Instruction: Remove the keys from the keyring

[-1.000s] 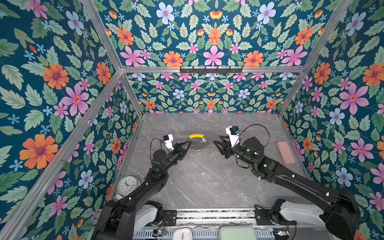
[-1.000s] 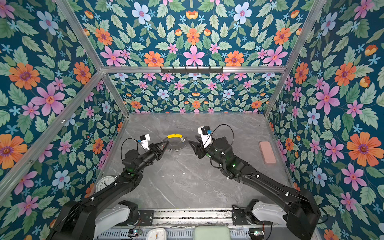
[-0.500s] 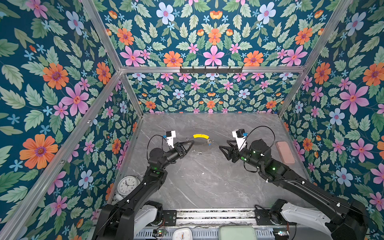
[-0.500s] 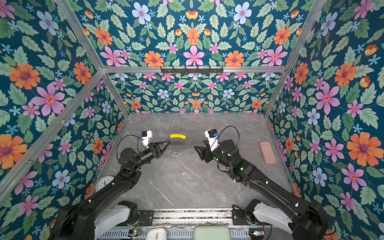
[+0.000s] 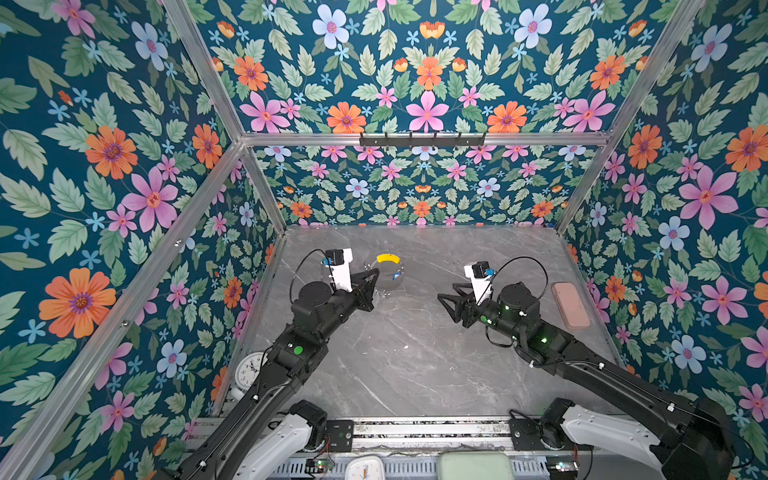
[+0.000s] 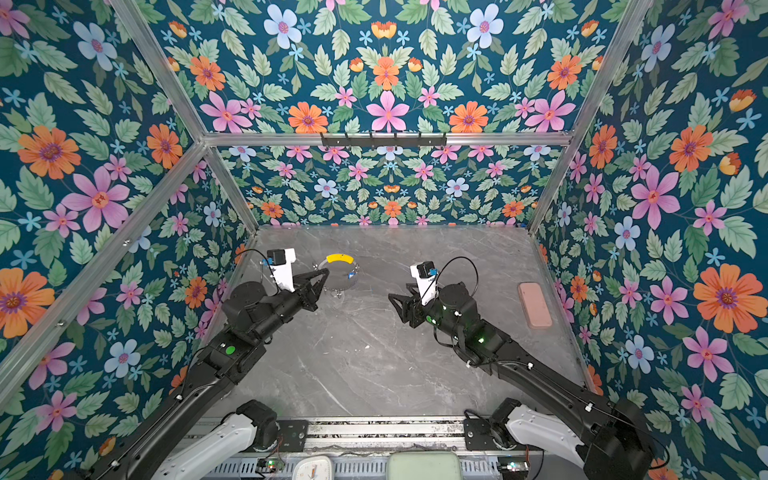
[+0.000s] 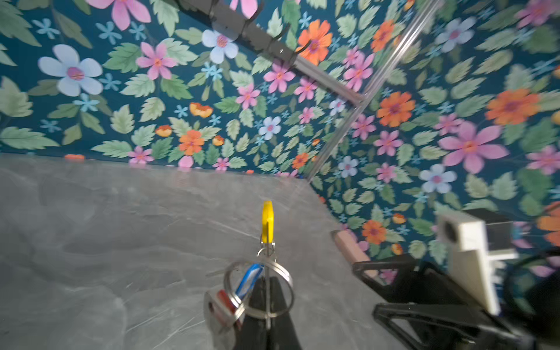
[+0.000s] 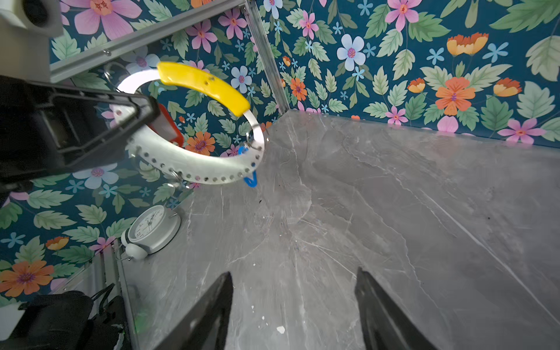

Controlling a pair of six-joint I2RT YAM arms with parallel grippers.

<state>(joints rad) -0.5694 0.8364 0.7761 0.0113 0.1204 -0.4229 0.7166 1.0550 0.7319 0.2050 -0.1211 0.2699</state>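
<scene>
My left gripper [image 5: 375, 274] [image 6: 325, 273] is shut on the keyring [image 8: 197, 174], a thin grey hoop with a yellow section [image 5: 388, 258] [image 6: 340, 258], and holds it above the table at the back left. In the left wrist view the hoop stands edge-on between the shut fingers [image 7: 257, 300]. The keys hang from small loops: the blue-tagged one [image 7: 250, 278] [image 8: 250, 180] and the red-tagged one [image 7: 224, 300] [image 8: 168, 127]. My right gripper [image 5: 447, 292] [image 8: 292, 272] is open and empty, well to the right of the hoop and apart from it.
A white clock [image 5: 249, 368] [image 8: 151, 227] stands by the left wall behind the left arm. A pink oblong block [image 5: 570, 305] [image 6: 535, 304] lies near the right wall. A second clock [image 5: 365, 469] and a green pad [image 5: 473, 467] sit at the front rail.
My right gripper has drawn back to the right, away from the keyring, and opened wider. My left gripper has carried the keyring a little farther back.
</scene>
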